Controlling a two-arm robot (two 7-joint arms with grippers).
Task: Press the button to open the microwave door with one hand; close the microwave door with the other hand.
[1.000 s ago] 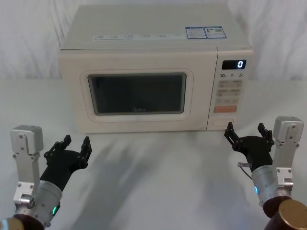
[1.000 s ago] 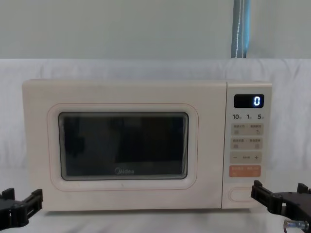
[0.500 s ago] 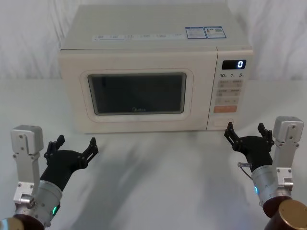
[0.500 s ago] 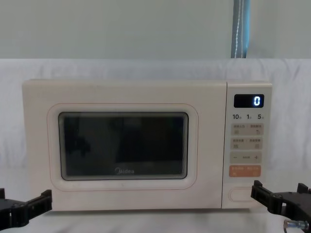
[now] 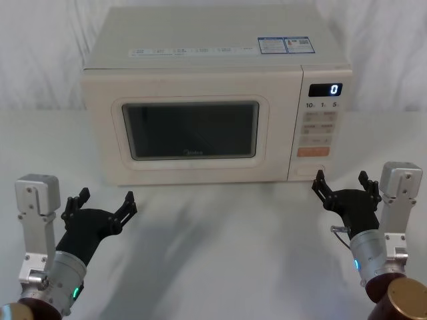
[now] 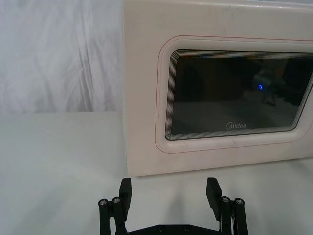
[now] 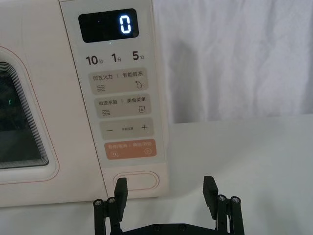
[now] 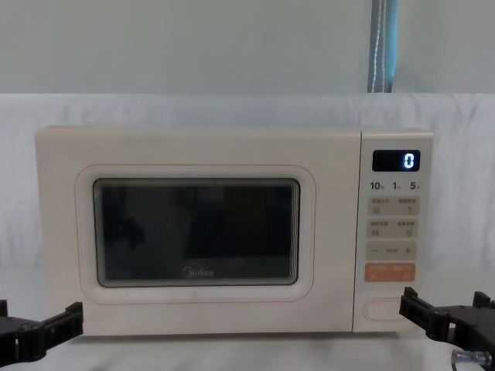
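Note:
The cream microwave stands at the back of the table with the microwave door (image 5: 190, 130) shut, its dark window and logo facing me (image 8: 197, 232). The button (image 5: 312, 171) is the wide pill-shaped key at the bottom of the control panel (image 7: 136, 180), under the orange key. My right gripper (image 5: 341, 177) hovers open just in front of and slightly right of the button, holding nothing (image 7: 166, 183). In front of the door's lower left corner, my left gripper (image 5: 107, 197) is low over the table, open wide and empty (image 6: 168, 188).
The display (image 5: 325, 89) reads 0. White cloth covers the table (image 5: 220, 240) and the wall behind. There is bare table between the two grippers and to both sides of the microwave.
The left gripper's fingers spread wider between one second and half a second ago. Since then nothing has moved; the right gripper stayed still throughout.

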